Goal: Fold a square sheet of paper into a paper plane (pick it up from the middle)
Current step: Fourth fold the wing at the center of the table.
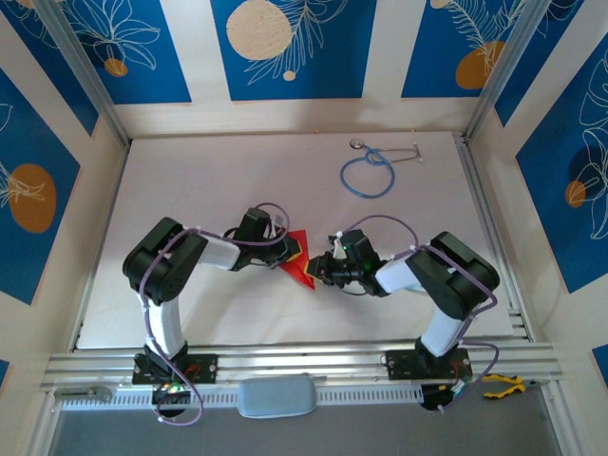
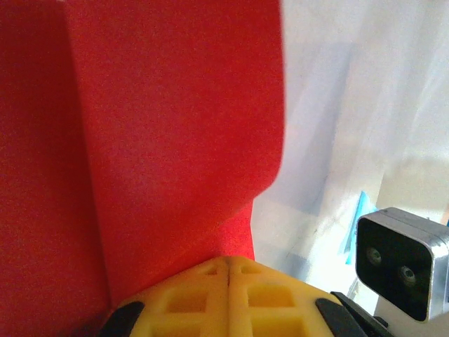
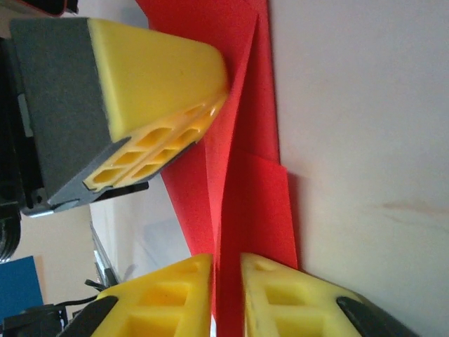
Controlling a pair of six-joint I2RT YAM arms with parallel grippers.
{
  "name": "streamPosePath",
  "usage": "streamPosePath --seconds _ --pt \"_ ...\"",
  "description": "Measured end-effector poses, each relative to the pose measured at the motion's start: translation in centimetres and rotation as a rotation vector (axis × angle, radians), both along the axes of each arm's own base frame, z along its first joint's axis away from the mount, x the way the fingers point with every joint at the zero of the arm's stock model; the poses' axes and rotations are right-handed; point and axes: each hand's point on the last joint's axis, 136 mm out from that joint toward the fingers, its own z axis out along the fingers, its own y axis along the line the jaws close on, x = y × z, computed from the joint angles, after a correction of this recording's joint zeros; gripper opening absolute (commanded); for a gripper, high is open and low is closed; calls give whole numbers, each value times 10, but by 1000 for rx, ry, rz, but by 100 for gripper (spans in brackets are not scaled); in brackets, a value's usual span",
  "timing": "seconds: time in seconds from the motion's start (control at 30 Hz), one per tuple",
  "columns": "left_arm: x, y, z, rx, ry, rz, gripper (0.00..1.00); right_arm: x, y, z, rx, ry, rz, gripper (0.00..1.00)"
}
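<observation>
Pinching the folded red paper (image 1: pixel 293 266), left hand (image 1: pixel 294 252) was pressed together; right hand (image 3: pixel 226 295) stood slightly spread astride its ridge, long axis far-to-near, nose unclear.

The table (image 1: pixel 190 190) was white and bright. Walls (image 1: pixel 285 116) stood around it, cream with big blue panels (image 1: pixel 142 57), white leaf drawings and orange circles (image 1: pixel 30 197). A grey metal rail (image 1: pixel 304 359) ran along the near edge

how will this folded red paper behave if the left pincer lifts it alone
Probably floppy: the red paper curves away beyond its crease. Likely very light, so the left pincer, shut on it, should carry it. Thin, so it may crumple easily.
</observation>
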Motion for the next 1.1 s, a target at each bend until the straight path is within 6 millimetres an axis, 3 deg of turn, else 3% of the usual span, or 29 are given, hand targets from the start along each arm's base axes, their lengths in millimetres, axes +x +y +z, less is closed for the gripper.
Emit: streamPosePath --seconds 0.53,0.8,1.1 --pt "0 -1 0 -1 -1 -10 2 -13 -2 -3 -94 20 71 20" --pt "0 -1 0 -3 -2 -11 2 -16 -5 -8 -129 22 82 11" --pt "-1 -2 0 -6 0 -15 1 -21 -8 -6 -142 37 88 17"
